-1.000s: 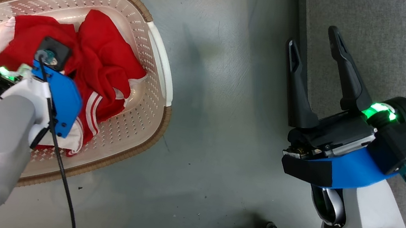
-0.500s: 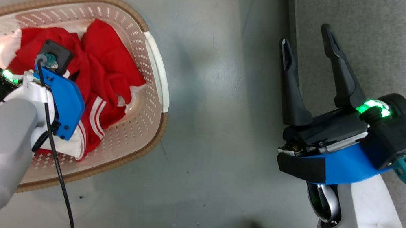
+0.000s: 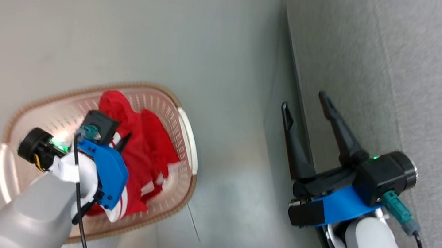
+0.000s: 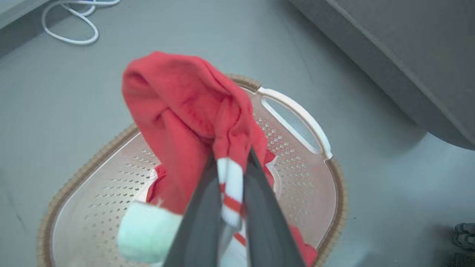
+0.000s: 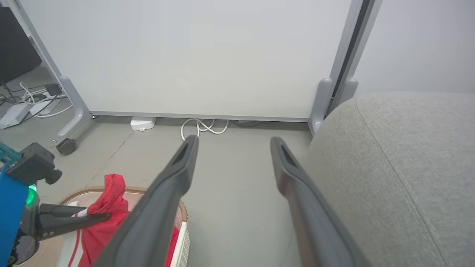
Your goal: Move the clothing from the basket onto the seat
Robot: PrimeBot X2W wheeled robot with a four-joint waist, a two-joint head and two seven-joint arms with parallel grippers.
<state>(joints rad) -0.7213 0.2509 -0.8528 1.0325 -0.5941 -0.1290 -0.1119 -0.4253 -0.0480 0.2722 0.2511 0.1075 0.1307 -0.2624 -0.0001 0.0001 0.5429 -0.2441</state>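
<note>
The red clothing (image 3: 149, 148) with white stripes hangs bunched from my left gripper (image 3: 125, 140), which is shut on a striped edge of it above the cream basket (image 3: 189, 130). In the left wrist view, the two fingers pinch the striped fabric (image 4: 178, 111) at their tips (image 4: 232, 163), and more red cloth lies on the basket floor under it, inside the brown rim (image 4: 339, 193). My right gripper (image 3: 304, 101) stands open and holds nothing, beside the front edge of the grey seat (image 3: 411, 84). The right wrist view shows the seat (image 5: 400, 167) at right and the lifted clothing (image 5: 111, 207) at lower left.
The basket stands on a grey floor left of the sofa. A looped white cable (image 4: 70, 37) lies on the floor beyond it. A white partition panel (image 5: 185, 55) on wheeled feet (image 5: 68, 145) stands at the back, with cables and a power strip at its base.
My left gripper has shut on the clothing and lifted it up off the pile. The head camera has tilted, so the basket sits lower in view. The right gripper stays open.
</note>
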